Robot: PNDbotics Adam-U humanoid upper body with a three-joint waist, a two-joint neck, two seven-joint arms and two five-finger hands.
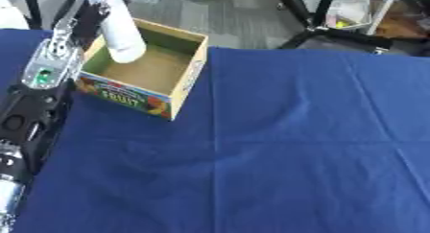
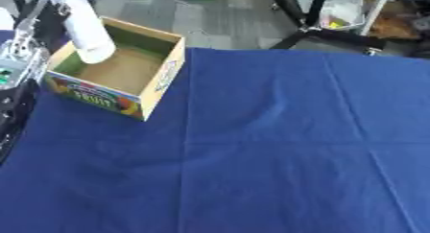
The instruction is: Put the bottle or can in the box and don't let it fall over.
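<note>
- A blue cloth [image 1: 294, 145] is spread over the table, creased in a cross, filling the near ground from four to eight o'clock.
- The robot's left arm [image 1: 38, 93] is seen running up the view's left edge, from seven towards eleven o'clock.
- An open cardboard box [image 1: 181, 78] with fruit print on its near wall is set on the cloth at about ten o'clock.
- A white bottle [image 1: 122, 30] is held tilted above the box's left part, its lower end over the opening.
- The left hand [image 1: 90, 17] is wrapped round the bottle at eleven o'clock.
- The right hand is not seen.
</note>
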